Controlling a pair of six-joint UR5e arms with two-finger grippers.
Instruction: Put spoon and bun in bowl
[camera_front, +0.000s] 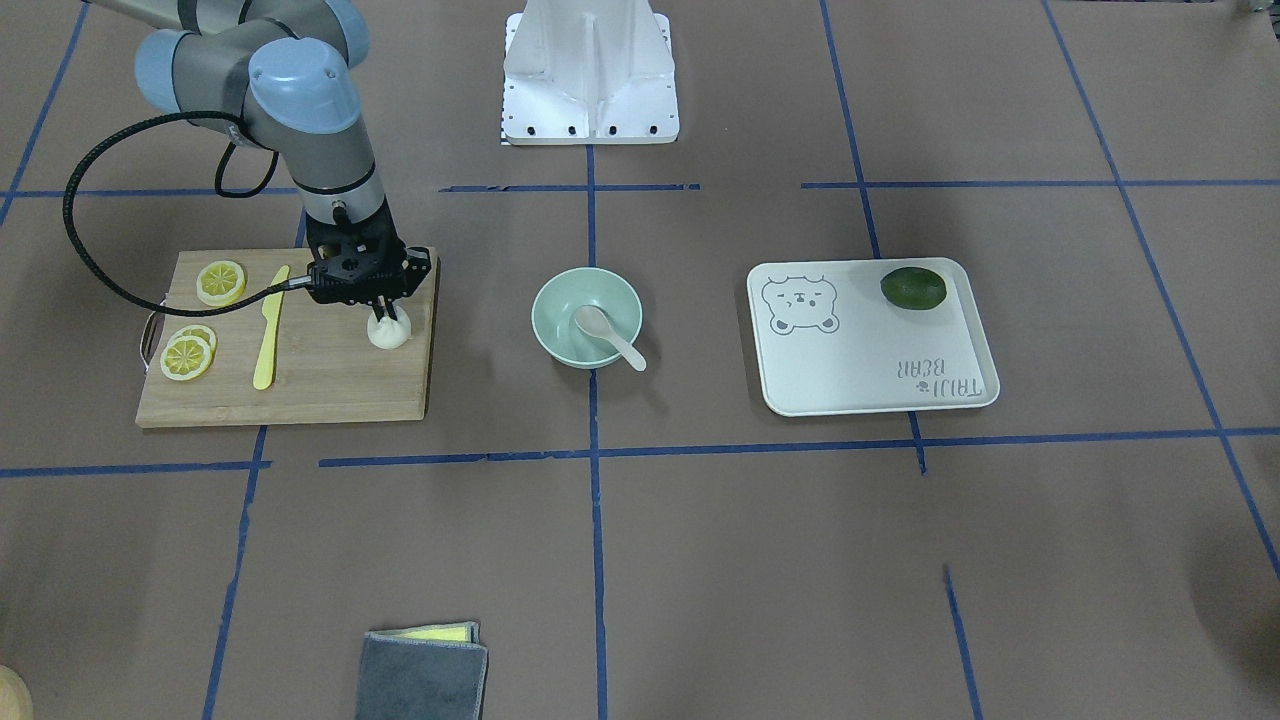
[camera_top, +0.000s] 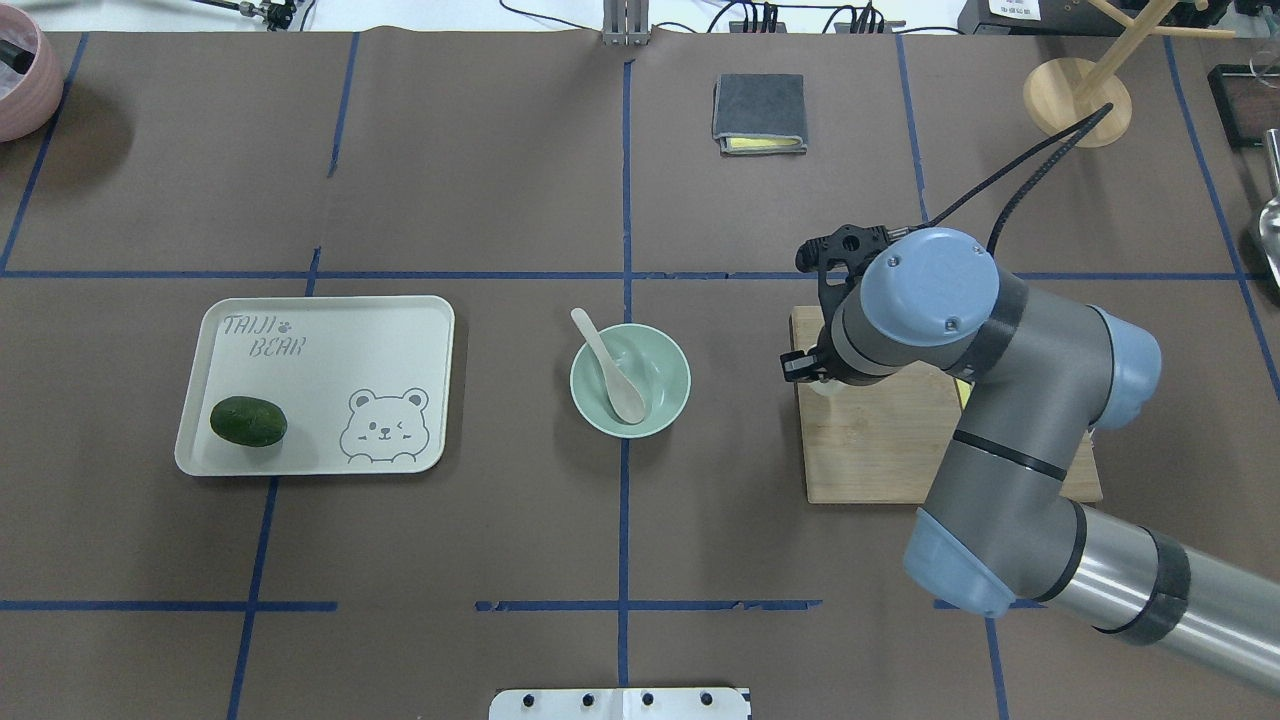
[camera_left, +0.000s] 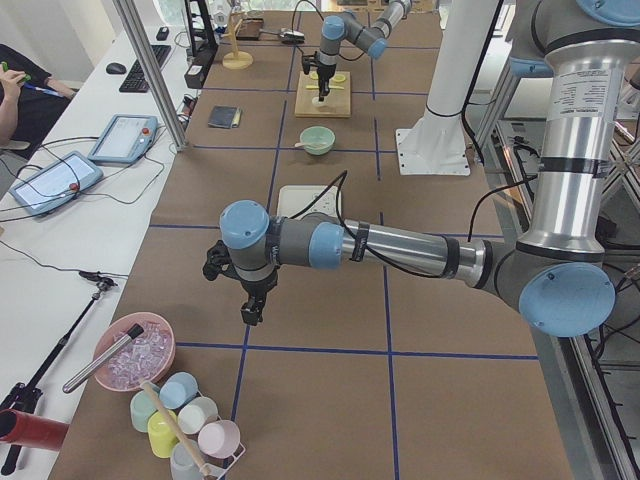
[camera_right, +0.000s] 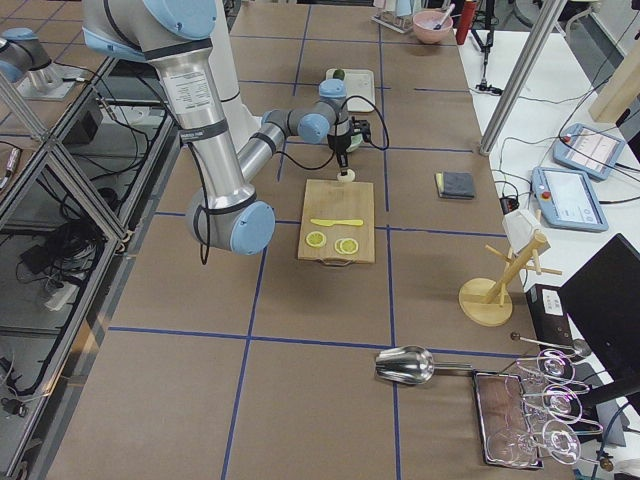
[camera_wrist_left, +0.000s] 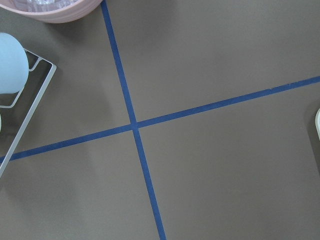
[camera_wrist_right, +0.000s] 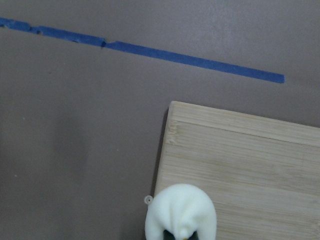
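The white bun (camera_front: 389, 331) is at the cutting board's (camera_front: 330, 390) side nearest the bowl, and my right gripper (camera_front: 388, 314) comes straight down on it, shut on its pleated top. The right wrist view shows the bun (camera_wrist_right: 181, 212) close under the camera, over the board's edge; whether it still rests on the board I cannot tell. The cream spoon (camera_front: 605, 335) lies with its scoop in the mint-green bowl (camera_front: 556, 310) and its handle over the rim. My left gripper (camera_left: 250, 312) hangs far off over bare table; I cannot tell if it is open.
Lemon slices (camera_front: 220, 282) and a yellow knife (camera_front: 268, 330) lie on the board. The bear tray (camera_front: 860, 370) holds a dark green fruit (camera_front: 913, 288). A grey cloth (camera_front: 425, 675) lies at the operators' edge. A pink bowl (camera_wrist_left: 55, 10) and a cup rack are near the left gripper.
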